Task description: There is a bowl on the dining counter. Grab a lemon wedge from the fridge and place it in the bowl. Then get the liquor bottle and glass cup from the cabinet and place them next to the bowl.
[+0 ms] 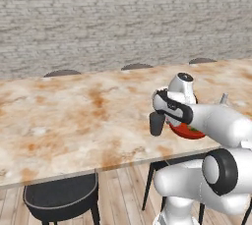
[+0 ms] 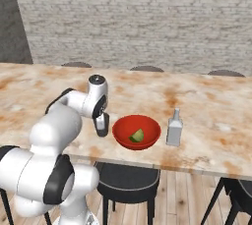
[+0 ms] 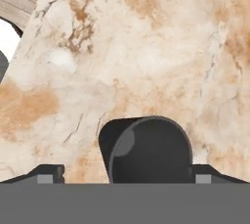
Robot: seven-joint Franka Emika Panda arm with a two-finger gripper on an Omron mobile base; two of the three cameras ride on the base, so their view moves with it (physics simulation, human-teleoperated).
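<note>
One glass cup [image 3: 149,149] stands on the table [image 1: 74,116] just beside the red bowl [image 2: 136,131], between my spread jaws. I should lift straight up, so neither fingertip [image 3: 46,174] tips it.

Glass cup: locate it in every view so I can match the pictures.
Left base view: right of centre, the glass cup stands left of the red bowl.
Right base view: left of centre, beside the bowl.
Hand view: bottom centre.
Shared landmark: the counter, its near edge.
</note>
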